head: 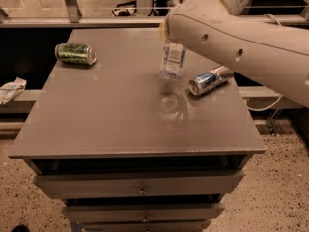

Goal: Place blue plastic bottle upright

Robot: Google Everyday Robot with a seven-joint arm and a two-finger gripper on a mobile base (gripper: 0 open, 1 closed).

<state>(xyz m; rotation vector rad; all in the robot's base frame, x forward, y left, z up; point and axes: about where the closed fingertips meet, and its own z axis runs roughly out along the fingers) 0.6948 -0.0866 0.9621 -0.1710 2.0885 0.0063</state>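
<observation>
The pincer (169,38) is tucked behind the arm, but it holds the bottle by its top. The bottle (172,62) hangs just below it, slightly tilted, clear of the desk (96,115). Let go here and it could topple into the blue can (209,79), nearest of 2.
</observation>
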